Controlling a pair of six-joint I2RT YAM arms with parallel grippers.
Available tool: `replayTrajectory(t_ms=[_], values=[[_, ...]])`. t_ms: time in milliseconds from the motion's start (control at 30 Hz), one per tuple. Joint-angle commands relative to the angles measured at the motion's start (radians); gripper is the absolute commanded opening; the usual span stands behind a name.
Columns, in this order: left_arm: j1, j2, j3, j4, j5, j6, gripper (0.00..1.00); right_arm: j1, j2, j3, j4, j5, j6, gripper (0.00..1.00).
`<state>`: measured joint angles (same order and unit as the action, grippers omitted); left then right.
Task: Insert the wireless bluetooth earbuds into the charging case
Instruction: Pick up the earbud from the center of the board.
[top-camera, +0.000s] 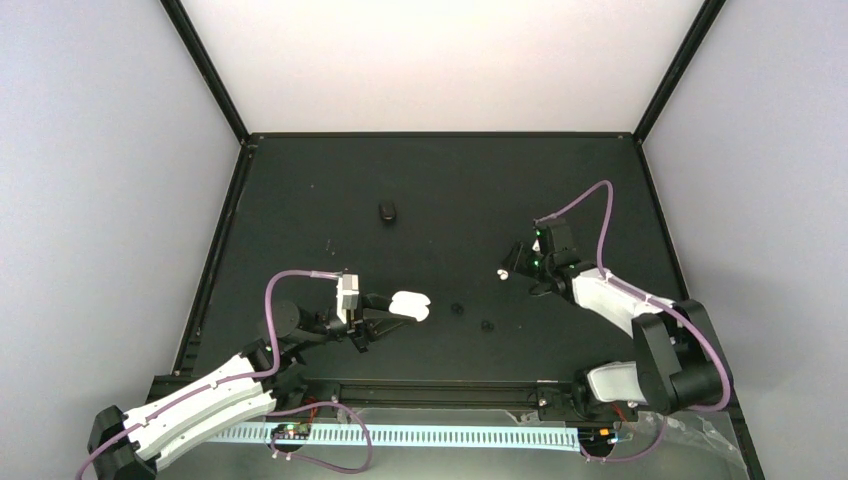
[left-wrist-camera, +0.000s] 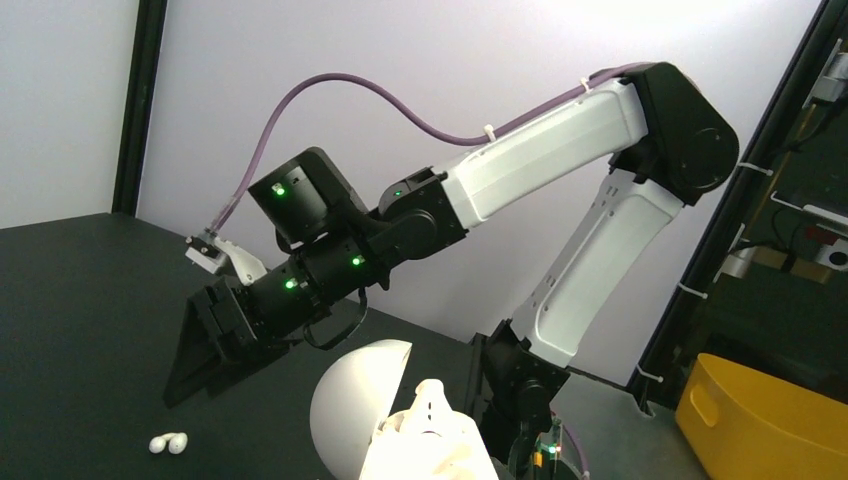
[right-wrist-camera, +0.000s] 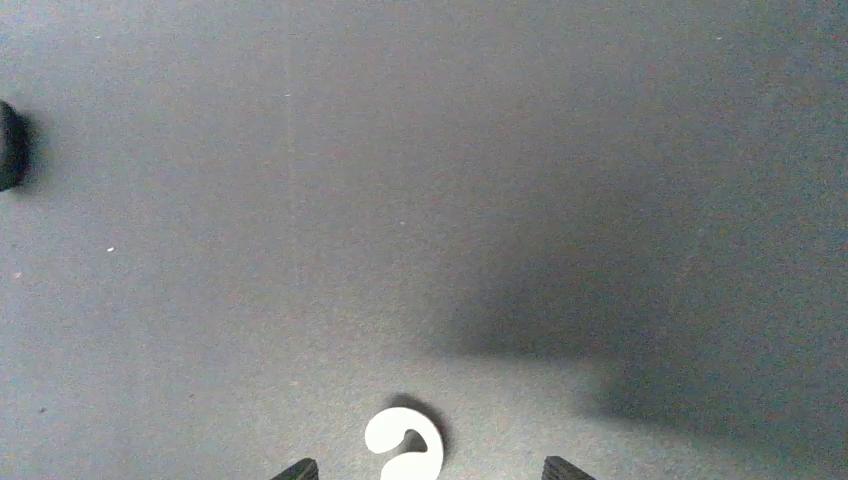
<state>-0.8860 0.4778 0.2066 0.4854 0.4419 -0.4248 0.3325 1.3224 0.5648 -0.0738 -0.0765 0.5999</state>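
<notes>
My left gripper (top-camera: 383, 312) is shut on a white charging case (top-camera: 411, 305) and holds it above the mat. In the left wrist view the case's round lid (left-wrist-camera: 362, 408) stands open over its base (left-wrist-camera: 432, 452). Two white earbuds (top-camera: 503, 272) lie touching each other on the black mat. My right gripper (top-camera: 516, 262) stands open just over them. In the right wrist view the white earbuds (right-wrist-camera: 405, 445) lie between the two fingertips (right-wrist-camera: 298, 468), touching neither. Two black earbuds (top-camera: 457, 308) (top-camera: 488, 325) rest apart on the mat near the front.
A black case (top-camera: 387, 211) sits shut toward the back middle, and one of the black earbuds shows at the left edge of the right wrist view. Black frame rails border the mat (top-camera: 300, 200). A yellow bin (left-wrist-camera: 770, 420) stands off the table.
</notes>
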Motion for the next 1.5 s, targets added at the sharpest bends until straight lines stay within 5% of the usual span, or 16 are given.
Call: replayTrajectory(t_ms=[0, 1467], values=[[-0.007, -0.005, 0.011, 0.020, 0.012, 0.011, 0.02, -0.013, 0.054, 0.044, -0.043, 0.040, -0.043, 0.56], [-0.007, -0.017, -0.006, 0.028, 0.005, 0.006, 0.02, 0.054, 0.147, 0.040, -0.033, 0.022, -0.094, 0.39]])
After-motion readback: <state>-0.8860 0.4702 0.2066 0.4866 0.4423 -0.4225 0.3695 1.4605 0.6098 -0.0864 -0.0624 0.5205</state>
